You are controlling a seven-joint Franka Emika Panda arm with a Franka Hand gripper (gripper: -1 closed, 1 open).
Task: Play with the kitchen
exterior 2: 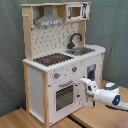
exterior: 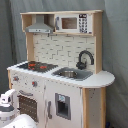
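Second exterior view: hand (exterior 2: 84,88) at kitchen (exterior 2: 55,70) front.

Open floor lies before the kitchen (exterior 2: 55,75); its oven door (exterior 2: 65,96) doesn't block the hand (exterior 2: 86,86).
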